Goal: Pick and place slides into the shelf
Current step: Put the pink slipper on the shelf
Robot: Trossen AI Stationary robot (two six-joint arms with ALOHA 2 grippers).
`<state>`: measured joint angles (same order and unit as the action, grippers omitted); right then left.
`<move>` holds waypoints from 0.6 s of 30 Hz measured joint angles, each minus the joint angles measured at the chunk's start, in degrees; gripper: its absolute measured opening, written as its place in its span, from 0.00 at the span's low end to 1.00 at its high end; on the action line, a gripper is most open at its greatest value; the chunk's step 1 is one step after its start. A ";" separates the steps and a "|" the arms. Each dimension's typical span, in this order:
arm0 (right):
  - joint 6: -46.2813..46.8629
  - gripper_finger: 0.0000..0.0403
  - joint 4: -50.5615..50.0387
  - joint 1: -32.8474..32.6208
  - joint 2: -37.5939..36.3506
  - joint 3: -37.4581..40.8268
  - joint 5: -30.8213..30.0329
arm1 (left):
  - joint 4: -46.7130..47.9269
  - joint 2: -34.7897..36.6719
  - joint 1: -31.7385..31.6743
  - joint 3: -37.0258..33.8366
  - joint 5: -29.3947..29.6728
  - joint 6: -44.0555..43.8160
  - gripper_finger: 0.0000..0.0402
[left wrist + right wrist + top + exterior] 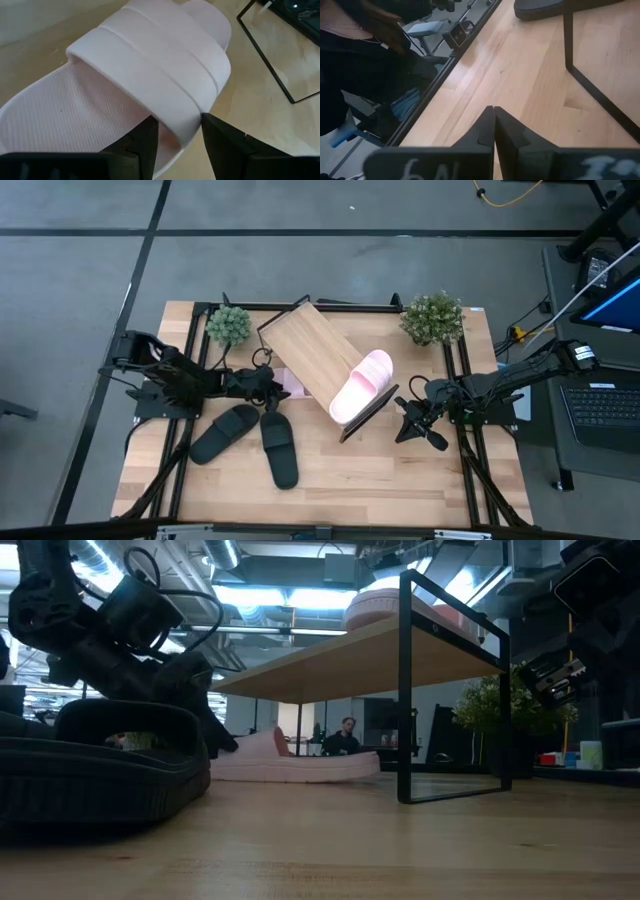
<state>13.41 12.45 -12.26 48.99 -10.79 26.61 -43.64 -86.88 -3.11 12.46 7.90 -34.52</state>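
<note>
Near edge of tabletop (330, 485): the two black slides, one (225, 432) at about 8 o'clock from table centre, the other (280, 448) just beside it toward 7 o'clock, heels fanned apart

Left hand (272, 383) at 9 o'clock, low over the second pink slide (125, 75), which lies on the tabletop at the shelf's left end, partly under it. Left wrist view: one finger (142, 145) on each side of the strap edge, still part open, so it is not yet grasping that slide

Shelf (315, 360) sits diagonally across centre, running 11 o'clock to 4 o'clock. First pink slide (361, 384) rests on its board at the 4 o'clock end

Right hand (418, 420) at 3–4 o'clock, just beside the shelf's frame corner, apart from it, clenched on nothing: fingers (480, 132) together in right wrist view

Far edge: two small potted plants, one (229, 325) at 11 o'clock, one (433, 317) at 1 o'clock
</note>
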 joint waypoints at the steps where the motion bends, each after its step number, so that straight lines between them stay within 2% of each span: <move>1: 0.00 0.02 0.00 -0.01 0.00 0.00 0.00 | -0.23 -0.51 0.00 0.15 0.00 0.73 0.36; 7: -0.07 0.02 -0.02 -0.01 0.00 0.00 -0.02 | -0.16 -0.97 0.00 0.80 -0.06 3.60 0.31; 14: -0.24 0.02 -0.04 -0.01 0.00 0.00 -0.04 | -0.87 -0.95 -0.02 0.86 -0.22 2.51 0.04; 18: -0.26 0.02 -0.07 -0.01 0.00 0.00 -0.04 | -0.86 -0.93 0.02 0.88 0.39 1.41 0.02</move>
<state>13.15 12.38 -12.27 48.99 -10.79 26.57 -44.50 -87.81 -3.10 13.34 8.29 -33.11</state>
